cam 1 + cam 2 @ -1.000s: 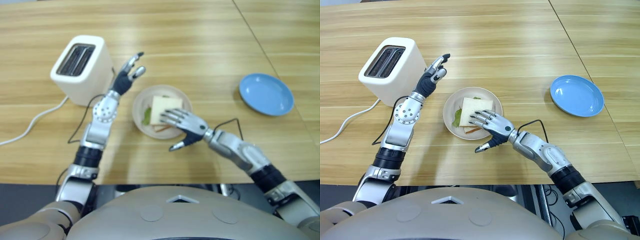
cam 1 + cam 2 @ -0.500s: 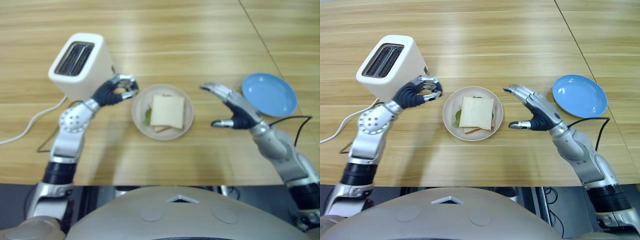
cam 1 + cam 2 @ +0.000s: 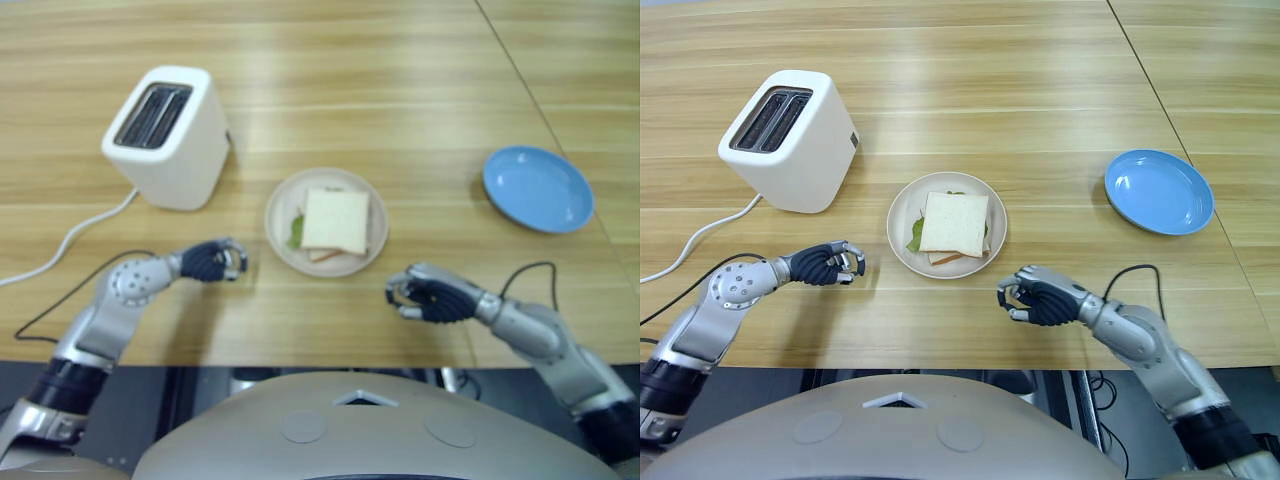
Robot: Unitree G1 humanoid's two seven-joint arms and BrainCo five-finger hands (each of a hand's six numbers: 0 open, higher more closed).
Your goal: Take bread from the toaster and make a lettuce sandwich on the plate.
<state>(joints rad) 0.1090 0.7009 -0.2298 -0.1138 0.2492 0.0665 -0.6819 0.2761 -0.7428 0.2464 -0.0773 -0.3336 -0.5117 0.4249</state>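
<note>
A round beige plate (image 3: 902, 216) sits mid-table and carries a sandwich (image 3: 954, 222): a white bread slice on top, green lettuce (image 3: 914, 236) showing at its left edge and another slice beneath. The white toaster (image 3: 788, 139) stands at the back left with both slots empty. My left hand (image 3: 826, 264) hovers low over the table to the left of the plate, fingers curled, holding nothing. My right hand (image 3: 1039, 296) is near the front edge, to the lower right of the plate, fingers also curled and empty.
A blue plate (image 3: 1159, 191) lies at the right, with nothing on it. The toaster's white cord (image 3: 695, 241) trails off to the left edge. Thin black cables run along both forearms. A seam in the tabletop runs diagonally at the far right.
Both hands have drawn back from beside the plate toward the table's front edge. The right hand's fingers, spread half a second ago, are now curled. The sandwich has stayed put.
</note>
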